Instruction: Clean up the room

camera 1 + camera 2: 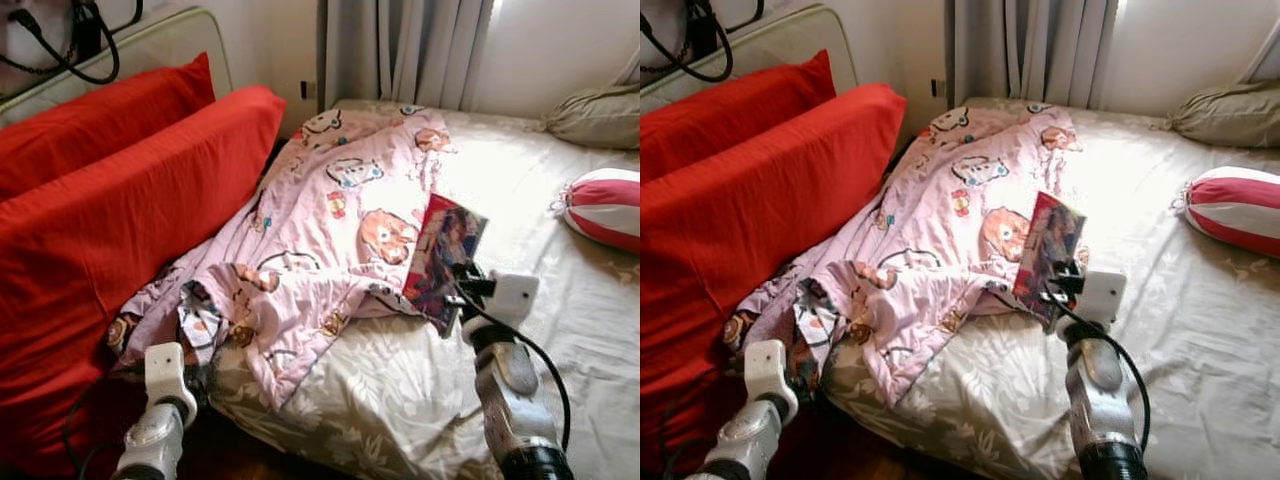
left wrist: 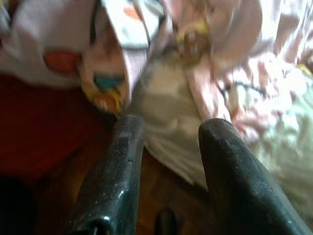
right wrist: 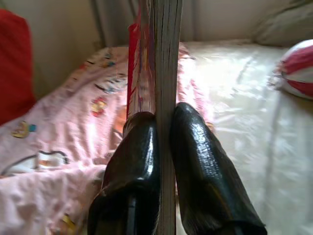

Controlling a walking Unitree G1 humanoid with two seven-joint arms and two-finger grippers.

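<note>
Two grippers in frame. Right gripper fingers clamped on book, held upright on edge above bed, beside pink blanket. Left gripper fingers parted, holding nothing, low at bed edge near blanket corner, next to red pillows. Striped cushion well apart, on robot's right.

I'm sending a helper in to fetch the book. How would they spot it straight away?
Start at the bed with the pale leaf-patterned sheet, then find the crumpled pink cartoon-print blanket lying across it beside the red cushions. At that blanket's edge the right tool is shut on the book, holding it up on end. It is the one flat, stiff thing there, with a glossy, dark, colourful cover.
</note>
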